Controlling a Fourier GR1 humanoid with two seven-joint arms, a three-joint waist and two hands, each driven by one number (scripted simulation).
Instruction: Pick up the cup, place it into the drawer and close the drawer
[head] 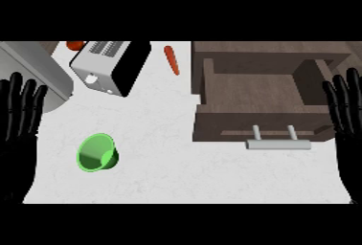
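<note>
I see bare surface [176,167] between cup [97,152] and open drawer [258,98]; toaster [113,64] and carrot [170,60] crowd the far side.

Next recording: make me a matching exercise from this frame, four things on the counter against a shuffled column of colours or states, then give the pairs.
Things:
1. cup
2. drawer
3. toaster
4. carrot

Colour or state:
A. orange
B. brown, pulled open
C. green
D. slotted top, black side

Pairs: 1-C, 2-B, 3-D, 4-A.
</note>
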